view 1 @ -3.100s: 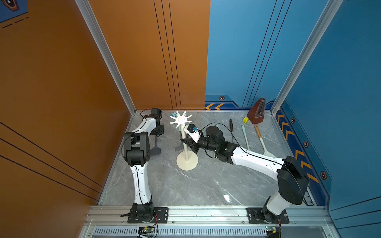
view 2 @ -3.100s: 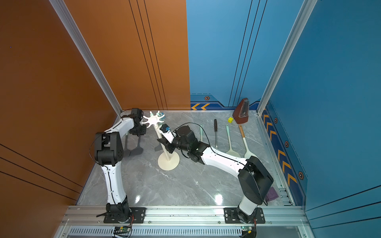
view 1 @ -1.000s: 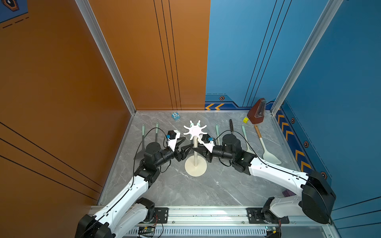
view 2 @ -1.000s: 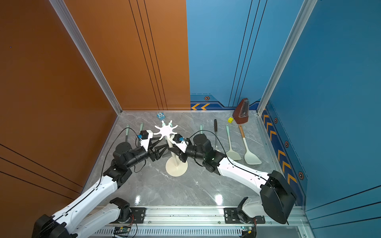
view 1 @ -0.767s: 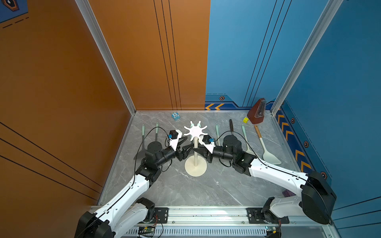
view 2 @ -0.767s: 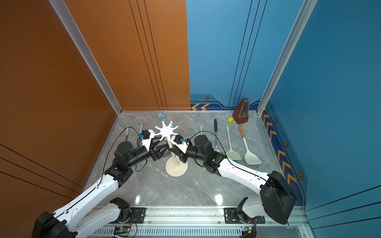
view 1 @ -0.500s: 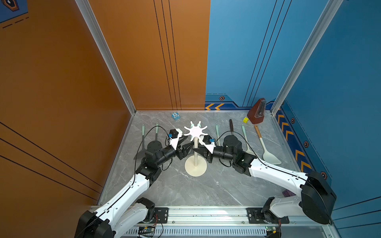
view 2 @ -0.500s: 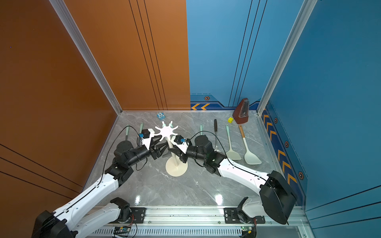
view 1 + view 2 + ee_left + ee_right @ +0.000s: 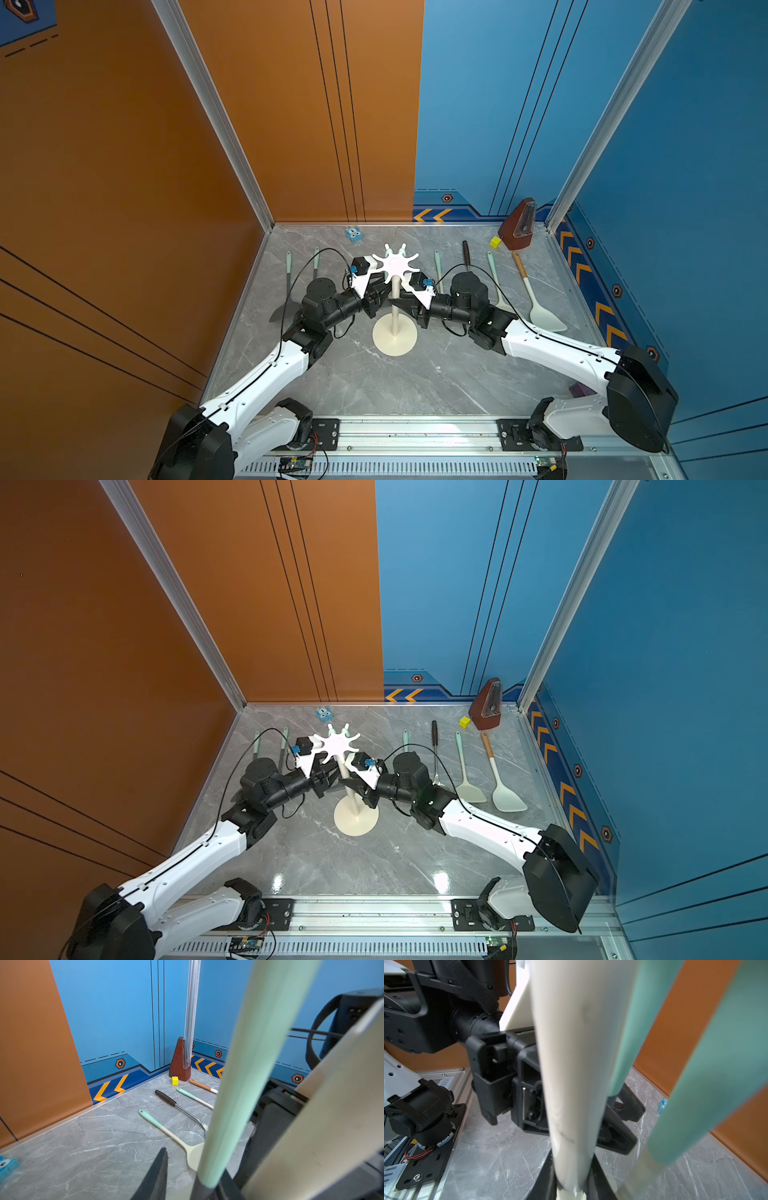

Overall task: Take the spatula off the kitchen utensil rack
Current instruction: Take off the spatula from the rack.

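Rack (image 9: 394,299) pole pinched by right gripper (image 9: 571,1169), likely to steady it. Spatula (image 9: 249,1064) hangs from the top hooks, far side. Left gripper (image 9: 185,1167) straddles its mint handle, one finger touching, a gap beside the other. Cannot tell if pinched.

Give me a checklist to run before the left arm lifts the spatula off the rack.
1. Pole of the kitchen utensil rack clamped in the right gripper: ok.
2. Rack base flat on the table: ok.
3. Handle of the spatula between the fingers of the left gripper: ok.
4. Firm closure of the left gripper: cannot tell; a gap shows beside one finger.
5. Clearance from the second mint-handled utensil hanging alongside: cannot tell.
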{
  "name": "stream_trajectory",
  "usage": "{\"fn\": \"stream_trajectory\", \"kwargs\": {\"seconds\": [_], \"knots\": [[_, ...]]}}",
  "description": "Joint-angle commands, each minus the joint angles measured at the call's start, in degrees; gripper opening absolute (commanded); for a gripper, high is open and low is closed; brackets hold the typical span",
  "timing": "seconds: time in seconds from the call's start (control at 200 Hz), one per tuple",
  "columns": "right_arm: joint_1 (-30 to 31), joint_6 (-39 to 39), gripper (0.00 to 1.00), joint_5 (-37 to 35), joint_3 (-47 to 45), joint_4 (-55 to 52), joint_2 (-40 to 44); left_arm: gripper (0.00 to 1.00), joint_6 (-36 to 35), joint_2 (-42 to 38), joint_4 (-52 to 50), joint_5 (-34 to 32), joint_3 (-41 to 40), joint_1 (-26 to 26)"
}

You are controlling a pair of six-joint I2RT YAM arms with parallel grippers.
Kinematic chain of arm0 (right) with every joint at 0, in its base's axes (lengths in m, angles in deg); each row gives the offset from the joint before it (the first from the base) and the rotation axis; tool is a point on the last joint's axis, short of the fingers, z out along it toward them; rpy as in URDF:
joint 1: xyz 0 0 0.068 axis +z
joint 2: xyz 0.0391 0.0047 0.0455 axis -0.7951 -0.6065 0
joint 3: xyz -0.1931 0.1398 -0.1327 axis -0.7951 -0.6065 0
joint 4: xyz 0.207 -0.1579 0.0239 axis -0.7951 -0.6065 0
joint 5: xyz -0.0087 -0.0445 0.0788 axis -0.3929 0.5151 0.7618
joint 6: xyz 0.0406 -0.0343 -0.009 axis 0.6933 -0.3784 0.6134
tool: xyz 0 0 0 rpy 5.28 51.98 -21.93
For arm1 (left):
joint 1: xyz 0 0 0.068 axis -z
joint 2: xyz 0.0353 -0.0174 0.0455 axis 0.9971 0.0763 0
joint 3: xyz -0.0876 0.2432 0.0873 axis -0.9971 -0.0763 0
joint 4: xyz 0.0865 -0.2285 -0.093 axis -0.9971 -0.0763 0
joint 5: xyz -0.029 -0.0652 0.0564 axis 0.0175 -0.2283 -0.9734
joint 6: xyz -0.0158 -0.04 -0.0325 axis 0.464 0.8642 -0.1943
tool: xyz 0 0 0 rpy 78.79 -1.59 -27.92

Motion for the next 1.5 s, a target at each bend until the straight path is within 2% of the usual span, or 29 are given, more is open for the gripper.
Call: {"fn": "stream_trajectory", "kwargs": {"seconds": [0.0,0.085,0.31,0.886,1.091,1.496], "knots": [[-0.5,-2.21,0.0,-0.11,-2.38,-8.83,-1.69,0.17,-1.93,-0.32,0.77,-3.69,2.14,0.5],[-0.45,-2.2,0.0,-0.19,-2.24,-9.09,-2.05,0.09,-2.5,-0.28,0.76,-5.32,2.79,0.58],[-0.54,-2.29,0.0,-0.61,-2.02,-9.71,-2.06,0.0,-4.12,-1.2,0.76,-8.64,3.78,0.55],[-0.82,-2.3,0.0,-1.87,-1.18,-11.29,-2.61,0.0,-5.35,-1.23,0.55,-19.51,2.76,0.02],[-0.81,-2.29,0.0,-1.96,-0.87,-11.64,-2.61,0.0,-5.16,-0.27,-2.29,-27.02,3.66,-0.03],[-0.89,-2.04,0.0,-2.39,-0.53,-11.92,-2.52,0.0,-1.15,4.37,-10.08,-46.64,9.41,-0.1]]}}
